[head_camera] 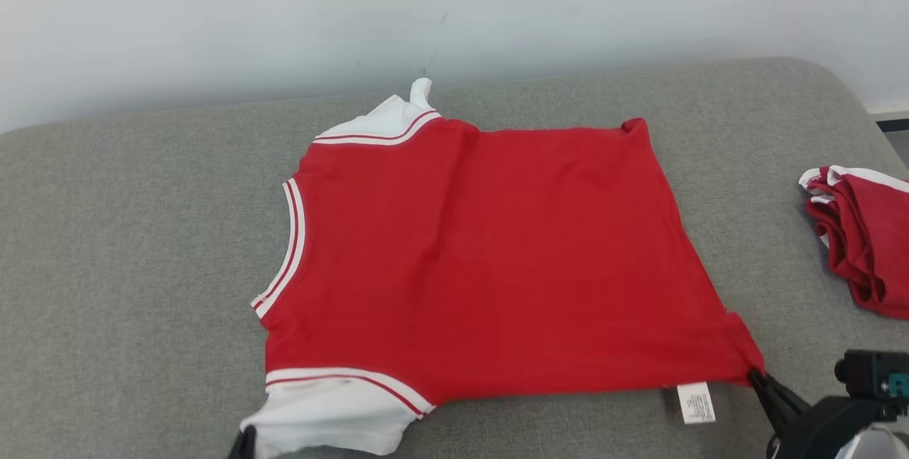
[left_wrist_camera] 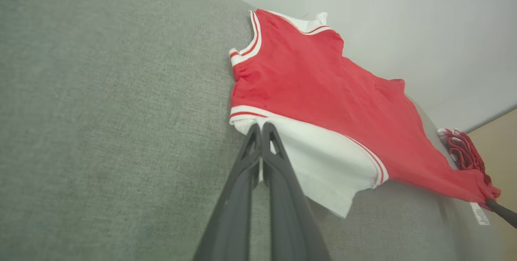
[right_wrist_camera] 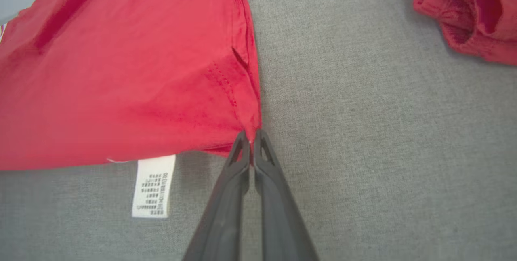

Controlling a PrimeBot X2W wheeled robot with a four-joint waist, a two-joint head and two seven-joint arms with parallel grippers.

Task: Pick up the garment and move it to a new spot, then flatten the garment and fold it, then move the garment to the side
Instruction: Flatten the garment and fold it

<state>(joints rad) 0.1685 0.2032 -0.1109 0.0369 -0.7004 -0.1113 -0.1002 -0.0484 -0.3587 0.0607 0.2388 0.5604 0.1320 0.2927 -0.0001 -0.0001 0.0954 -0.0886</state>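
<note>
The garment (head_camera: 483, 260) is a red T-shirt with white sleeves and red-striped trim, spread nearly flat on the grey cushion (head_camera: 128, 246), neck to the left. My left gripper (left_wrist_camera: 259, 128) is shut on the near white sleeve (left_wrist_camera: 323, 164); in the head view its tip (head_camera: 245, 438) pokes out at that sleeve's edge. My right gripper (right_wrist_camera: 250, 135) is shut on the shirt's near hem corner (right_wrist_camera: 242, 103), seen at the lower right of the head view as dark fingers (head_camera: 770, 388) pinching red cloth. A white care label (right_wrist_camera: 153, 186) hangs out beside that corner.
A second red and white garment (head_camera: 863, 231) lies bunched at the cushion's right edge. A pale wall (head_camera: 454, 11) runs behind the cushion. Bare grey cushion lies to the left of the shirt and in front of it.
</note>
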